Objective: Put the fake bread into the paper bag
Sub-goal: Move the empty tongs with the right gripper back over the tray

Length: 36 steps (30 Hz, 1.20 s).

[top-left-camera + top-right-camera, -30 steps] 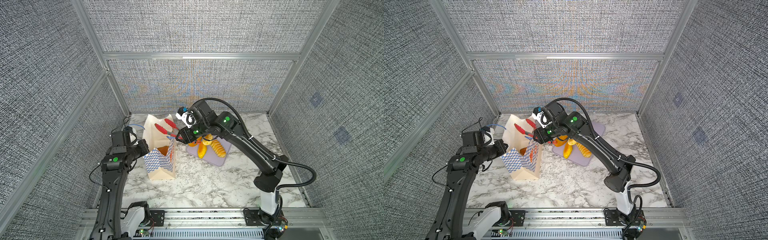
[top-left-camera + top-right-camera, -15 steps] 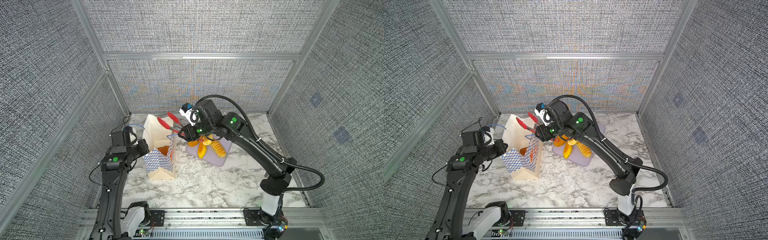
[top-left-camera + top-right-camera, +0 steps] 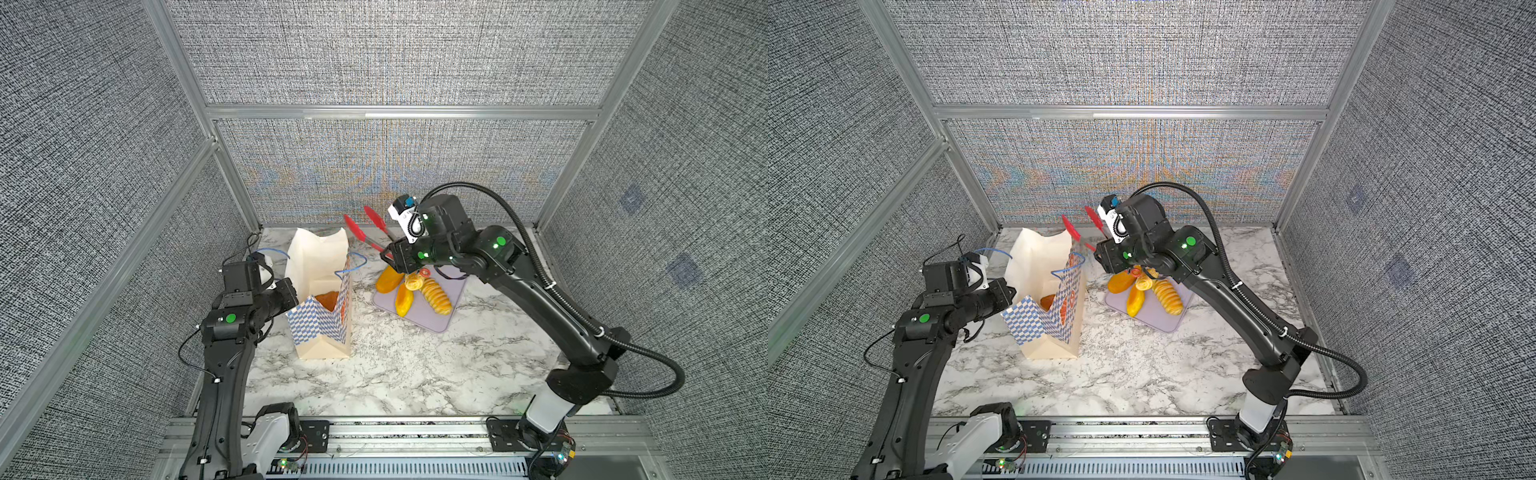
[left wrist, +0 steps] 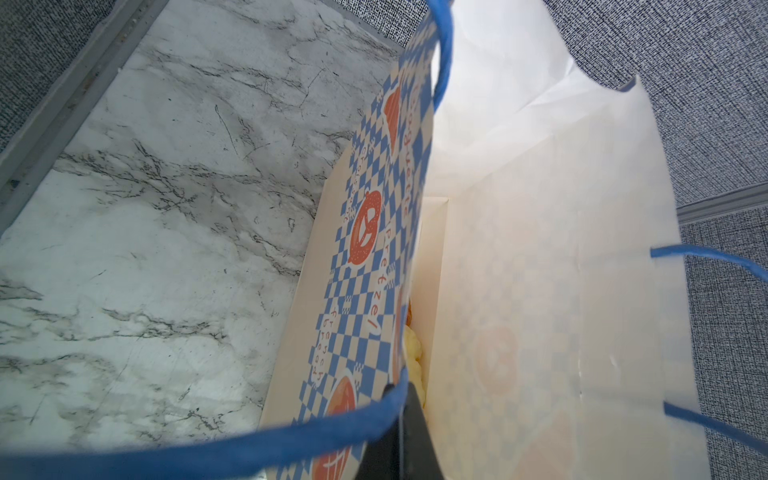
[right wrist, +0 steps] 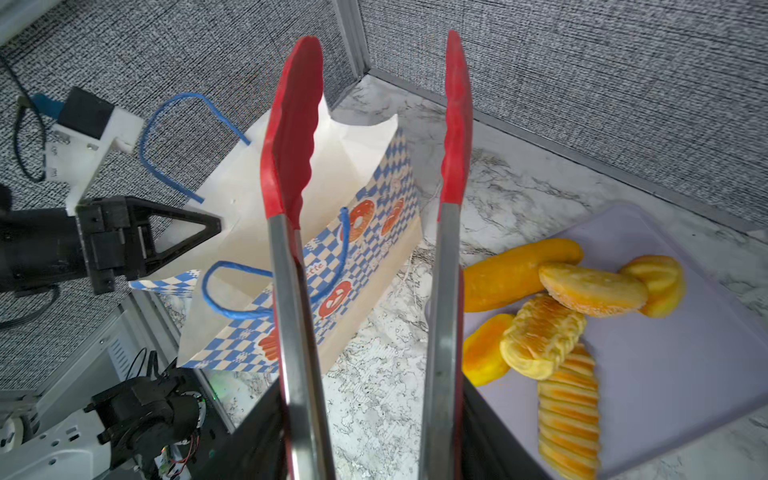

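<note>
Progress: partway. One orange loaf [image 3: 326, 300] lies inside the paper bag [image 3: 320, 332]. A pale yellow piece [image 4: 413, 357] also shows low in the bag in left wrist view.

Approx six pcs of fake bread [image 5: 540, 336] not yet bagged, heaped on lavender tray [image 5: 685, 374] just beside bag, on marble tabletop [image 3: 395, 374].

Bag upright, mouth open.

L gripper [image 3: 292, 292]: fingers pinched tight on bag's rim wall, prob. keeping mouth open.

R gripper [image 3: 392, 257]: closed partway round handles of red tongs [image 3: 365, 226]. Tong tips spread, empty, raised near bag mouth.

Bread look: glossy, golden to orange. Long oval loaf, ridged loaf, round bun, braided pc, all overlapping. Next pick prob. from tray.
</note>
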{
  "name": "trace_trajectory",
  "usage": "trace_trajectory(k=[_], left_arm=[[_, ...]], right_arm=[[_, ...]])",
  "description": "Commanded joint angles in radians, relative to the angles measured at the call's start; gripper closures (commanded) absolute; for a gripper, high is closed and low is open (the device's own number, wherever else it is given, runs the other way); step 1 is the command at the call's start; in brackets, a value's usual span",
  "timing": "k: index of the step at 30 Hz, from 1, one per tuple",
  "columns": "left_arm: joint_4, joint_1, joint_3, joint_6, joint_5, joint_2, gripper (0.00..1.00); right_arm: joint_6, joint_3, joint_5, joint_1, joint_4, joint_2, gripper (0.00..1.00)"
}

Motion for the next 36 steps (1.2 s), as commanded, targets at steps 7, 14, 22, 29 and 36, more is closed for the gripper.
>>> trace_trajectory(k=[7, 14, 22, 29, 36], left_arm=[[0.015, 0.002, 0.005, 0.006, 0.001, 0.000, 0.96], [0.014, 0.001, 0.006, 0.007, 0.001, 0.000, 0.96], [0.017, 0.002, 0.007, 0.006, 0.005, 0.008, 0.96], [0.017, 0.001, 0.007, 0.004, 0.005, 0.003, 0.96], [0.018, 0.001, 0.009, 0.004, 0.009, 0.005, 0.96]], right_arm=[[0.036, -0.125, 0.001, -0.093, 0.047, -0.084, 0.42], [0.069, -0.252, -0.017, -0.182, 0.020, -0.124, 0.43], [0.076, -0.431, -0.041, -0.258, 0.026, -0.182, 0.44], [0.082, -0.527, -0.045, -0.284, 0.028, -0.192, 0.44], [0.108, -0.562, -0.078, -0.287, 0.031, -0.176, 0.45]])
